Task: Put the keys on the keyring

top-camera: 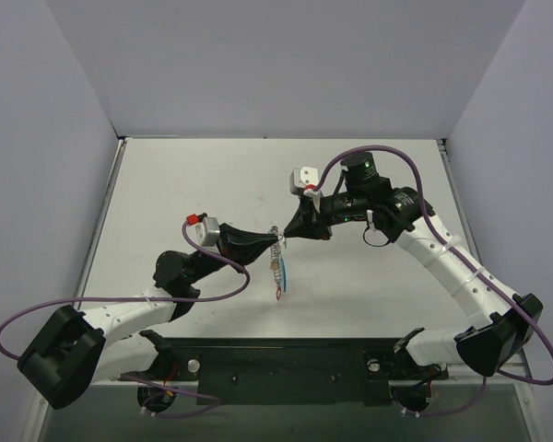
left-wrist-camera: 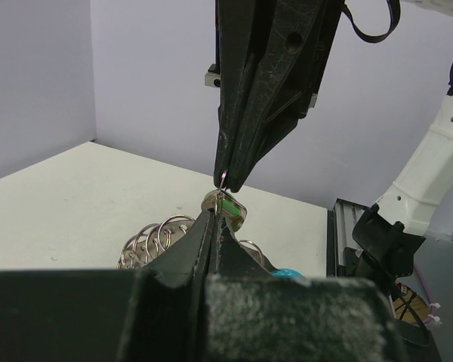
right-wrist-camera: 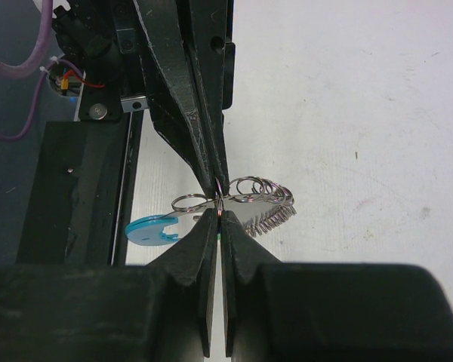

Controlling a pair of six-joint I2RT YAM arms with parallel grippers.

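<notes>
Both grippers meet tip to tip above the middle of the table. My left gripper point(top-camera: 271, 238) point(left-wrist-camera: 214, 216) is shut on the keyring point(top-camera: 276, 265), whose silvery rings point(left-wrist-camera: 155, 237) point(right-wrist-camera: 258, 187) and coiled wire point(right-wrist-camera: 276, 216) hang beside and below its fingertips. A light-blue tag point(right-wrist-camera: 146, 230) point(left-wrist-camera: 290, 271) hangs from the same bunch. My right gripper point(top-camera: 284, 234) point(right-wrist-camera: 220, 213) is shut on a thin small ring point(left-wrist-camera: 224, 180) joined to the green key point(left-wrist-camera: 230, 205), right against the left fingertips. No other keys show.
The white table point(top-camera: 194, 184) is walled in by pale panels at the back and sides. A black mounting rail point(top-camera: 286, 364) runs along the near edge between the arm bases. Purple cables point(top-camera: 230, 281) loop off both arms.
</notes>
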